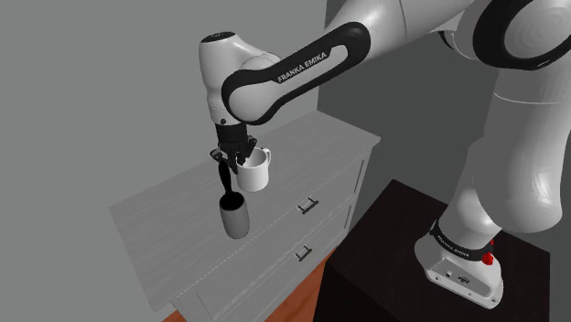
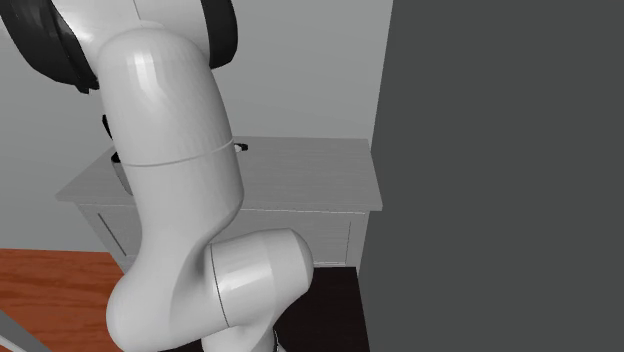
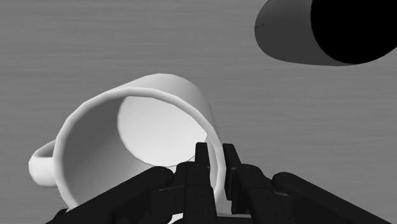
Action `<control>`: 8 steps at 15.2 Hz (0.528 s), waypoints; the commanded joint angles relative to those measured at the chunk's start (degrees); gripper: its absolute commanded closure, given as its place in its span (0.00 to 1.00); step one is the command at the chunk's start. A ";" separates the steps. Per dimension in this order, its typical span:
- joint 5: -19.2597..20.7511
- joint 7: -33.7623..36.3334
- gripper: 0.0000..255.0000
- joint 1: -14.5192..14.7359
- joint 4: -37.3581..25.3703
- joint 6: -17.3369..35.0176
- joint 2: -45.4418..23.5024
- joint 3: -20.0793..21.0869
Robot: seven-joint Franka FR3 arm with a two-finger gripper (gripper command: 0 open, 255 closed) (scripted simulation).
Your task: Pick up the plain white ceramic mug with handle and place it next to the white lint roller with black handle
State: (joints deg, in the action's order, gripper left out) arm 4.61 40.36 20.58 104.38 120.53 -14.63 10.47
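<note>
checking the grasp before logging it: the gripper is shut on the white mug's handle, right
Not the handle. In the wrist view the gripper is shut on the rim of the white mug, one finger inside, one outside; the handle juts free on the far side.

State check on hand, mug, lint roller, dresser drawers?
hand: shut on the mug's rim wall.
mug: held, empty, mouth up.
lint roller: standing upright, black handle on top.
dresser drawers: both shut.
</note>
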 commanded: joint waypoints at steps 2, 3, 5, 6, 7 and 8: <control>0.29 0.29 1.00 0.10 1.19 2.19 -0.96 -0.05; 0.39 0.36 1.00 0.12 1.56 2.86 -1.27 -0.09; 0.49 0.45 1.00 0.14 1.99 3.65 -1.64 -0.12; 0.50 0.45 1.00 0.14 1.98 3.65 -1.65 -0.12; 0.50 0.45 1.00 0.14 1.97 3.65 -1.65 -0.12; 0.50 0.45 1.00 0.14 1.97 3.65 -1.65 -0.12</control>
State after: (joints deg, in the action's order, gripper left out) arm 5.10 40.81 20.72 106.35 124.11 -16.26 10.35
